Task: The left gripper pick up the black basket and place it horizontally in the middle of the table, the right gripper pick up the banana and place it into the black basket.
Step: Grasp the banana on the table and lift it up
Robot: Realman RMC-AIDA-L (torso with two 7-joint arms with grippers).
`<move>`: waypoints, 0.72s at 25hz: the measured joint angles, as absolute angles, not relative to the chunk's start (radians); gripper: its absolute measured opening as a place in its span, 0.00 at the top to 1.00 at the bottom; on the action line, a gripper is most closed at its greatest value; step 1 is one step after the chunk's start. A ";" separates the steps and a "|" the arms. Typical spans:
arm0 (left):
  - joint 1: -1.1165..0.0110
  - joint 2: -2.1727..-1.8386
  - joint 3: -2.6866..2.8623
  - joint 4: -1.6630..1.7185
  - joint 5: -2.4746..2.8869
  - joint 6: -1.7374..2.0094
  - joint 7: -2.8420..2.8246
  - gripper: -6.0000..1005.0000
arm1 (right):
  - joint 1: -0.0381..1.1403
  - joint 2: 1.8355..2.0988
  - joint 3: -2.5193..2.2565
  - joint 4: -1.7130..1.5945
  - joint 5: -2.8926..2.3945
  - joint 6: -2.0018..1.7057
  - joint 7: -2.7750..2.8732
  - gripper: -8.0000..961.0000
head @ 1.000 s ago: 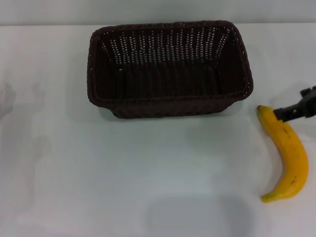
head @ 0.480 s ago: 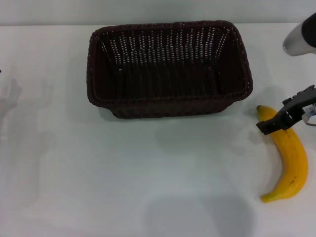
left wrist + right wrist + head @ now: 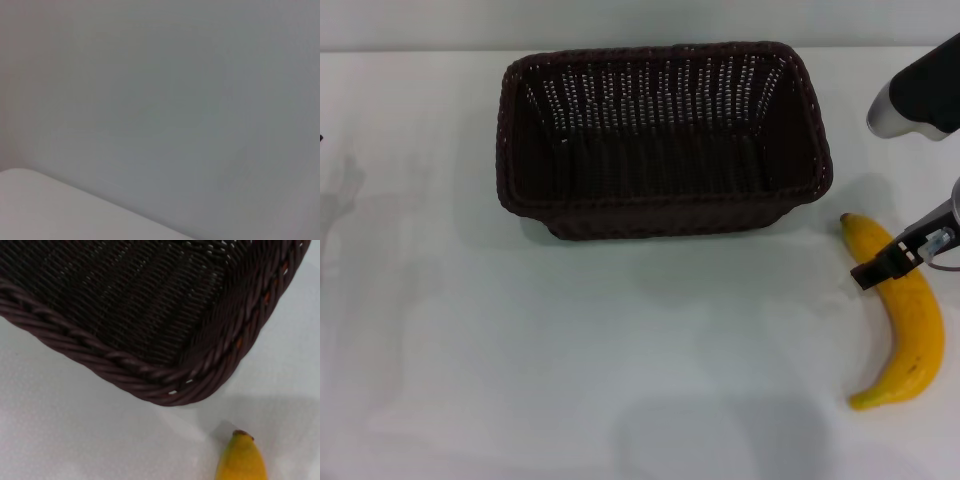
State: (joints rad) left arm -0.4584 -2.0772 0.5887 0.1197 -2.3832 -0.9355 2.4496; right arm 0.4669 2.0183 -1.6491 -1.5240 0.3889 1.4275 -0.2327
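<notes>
Over the upper half of the banana, which lies on the table just right of the black basket, my right gripper hovers, fingers wide open; I should straddle the fruit's width, descend squarely, then close gently.

The right gripper ends in a small black fingertip on a black bracket, with a thin grey cable looping beside it. Behind it the right arm has a rounded casing, black on top and silver-white beneath.
</notes>
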 joint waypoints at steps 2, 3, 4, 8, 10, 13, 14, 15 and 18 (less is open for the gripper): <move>-0.460 -2.076 0.587 0.122 -2.383 -0.931 2.450 0.12 | 0.471 2.019 -1.651 -1.504 0.388 1.419 -0.224 0.09; -0.460 -2.076 0.586 0.123 -2.384 -0.931 2.450 0.12 | 0.474 2.019 -1.652 -1.492 0.388 1.415 -0.219 0.09; -0.460 -2.076 0.585 0.124 -2.384 -0.931 2.451 0.12 | 0.475 2.019 -1.654 -1.485 0.387 1.414 -0.216 0.09; -0.462 -2.075 0.584 0.137 -2.386 -0.927 2.449 0.12 | 0.478 2.019 -1.675 -1.471 0.386 1.409 -0.208 0.09; -0.467 -2.075 0.584 0.139 -2.395 -0.919 2.449 0.12 | 0.482 2.019 -1.681 -1.471 0.386 1.409 -0.208 0.09; -0.472 -2.074 0.584 0.142 -2.406 -0.915 2.449 0.12 | 0.494 2.018 -1.695 -1.465 0.385 1.412 -0.207 0.09; -0.473 -2.074 0.584 0.145 -2.409 -0.915 2.449 0.12 | 0.499 2.017 -1.699 -1.459 0.378 1.413 -0.206 0.12; -0.474 -2.074 0.585 0.147 -2.410 -0.914 2.448 0.12 | 0.503 2.017 -1.702 -1.454 0.371 1.414 -0.206 0.15; -0.474 -2.074 0.585 0.153 -2.415 -0.914 2.447 0.12 | 0.508 2.018 -1.705 -1.445 0.355 1.416 -0.207 0.23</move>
State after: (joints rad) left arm -0.4737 -2.0743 0.5845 0.1528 -2.4154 -0.9136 2.4466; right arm 0.5078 2.0176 -1.7051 -1.4447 0.3545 1.4159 -0.2065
